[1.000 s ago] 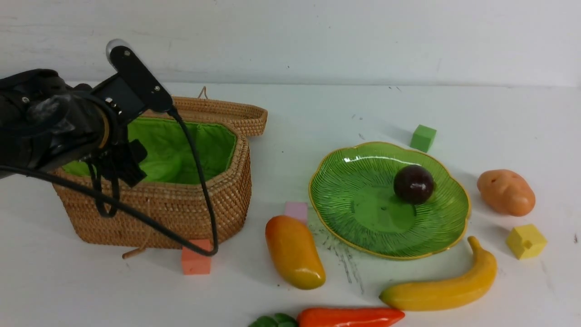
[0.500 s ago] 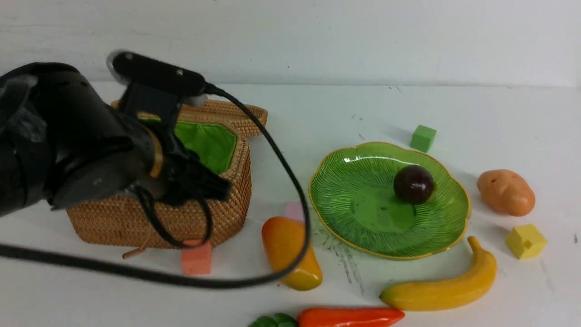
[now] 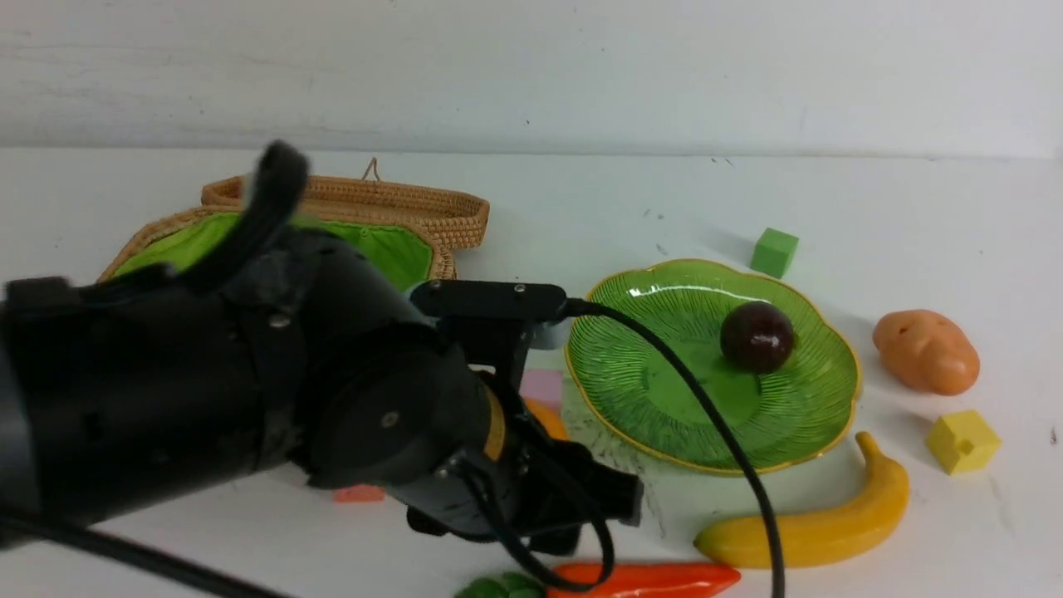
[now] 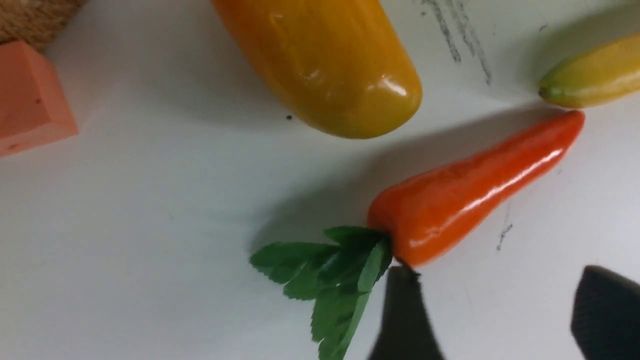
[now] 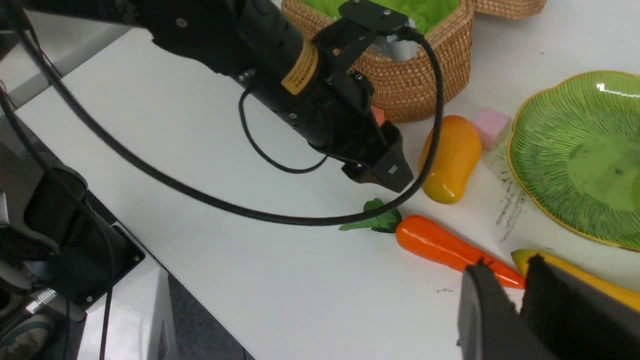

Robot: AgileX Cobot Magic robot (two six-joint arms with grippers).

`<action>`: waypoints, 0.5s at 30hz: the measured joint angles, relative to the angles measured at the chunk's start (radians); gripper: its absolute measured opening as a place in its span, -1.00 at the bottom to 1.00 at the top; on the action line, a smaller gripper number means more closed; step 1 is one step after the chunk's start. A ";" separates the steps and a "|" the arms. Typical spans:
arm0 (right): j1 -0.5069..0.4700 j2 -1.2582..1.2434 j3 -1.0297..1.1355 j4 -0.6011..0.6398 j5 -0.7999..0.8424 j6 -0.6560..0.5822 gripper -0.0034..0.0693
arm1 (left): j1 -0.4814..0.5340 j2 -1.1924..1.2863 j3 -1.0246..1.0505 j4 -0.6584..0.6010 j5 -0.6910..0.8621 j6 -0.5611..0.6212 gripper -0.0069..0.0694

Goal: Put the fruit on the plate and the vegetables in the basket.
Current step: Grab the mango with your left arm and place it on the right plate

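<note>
The orange-red carrot (image 4: 475, 185) with its green top (image 4: 330, 270) lies at the table's near edge, also in the front view (image 3: 648, 580). My left gripper (image 4: 500, 320) is open and empty just above it, one fingertip (image 4: 402, 300) by the carrot's leafy end. The mango (image 4: 325, 65) lies beside it, mostly hidden by my arm in the front view. The banana (image 3: 814, 523) lies to the right. The mangosteen (image 3: 756, 336) sits on the green plate (image 3: 664, 374). The potato (image 3: 926, 351) lies right of the plate. The basket (image 3: 440, 262) stands open behind my arm. My right gripper (image 5: 507, 265) is part open and empty near the carrot's tip. The green pod is out of view.
Foam cubes lie about: green (image 3: 774, 252) behind the plate, yellow (image 3: 962, 441) at right, pink (image 3: 541, 386) by the mango, orange (image 4: 30, 100) by the basket. My left arm's cable (image 3: 714, 432) loops in front of the plate. The table's near edge is close.
My left arm has swung from over the basket forward and to the right, down to the carrot and mango. It now hides most of the mango and basket in the front view.
</note>
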 joint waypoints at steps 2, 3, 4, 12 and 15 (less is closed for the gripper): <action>0.000 0.000 0.000 -0.003 0.001 -0.011 -0.54 | 0.000 0.045 -0.040 0.011 -0.007 -0.045 0.71; 0.000 0.000 0.000 -0.004 0.003 -0.016 -0.54 | 0.000 0.065 -0.058 0.019 -0.008 -0.067 0.79; 0.000 0.000 0.000 -0.004 0.003 -0.019 -0.54 | 0.000 0.091 -0.080 0.034 -0.009 -0.094 0.86; 0.000 0.000 0.000 -0.004 0.011 -0.033 -0.52 | 0.000 0.228 -0.159 0.187 0.016 -0.259 0.89; 0.000 0.000 0.000 -0.004 0.016 -0.032 -0.51 | 0.000 0.244 -0.161 0.240 0.024 -0.292 0.87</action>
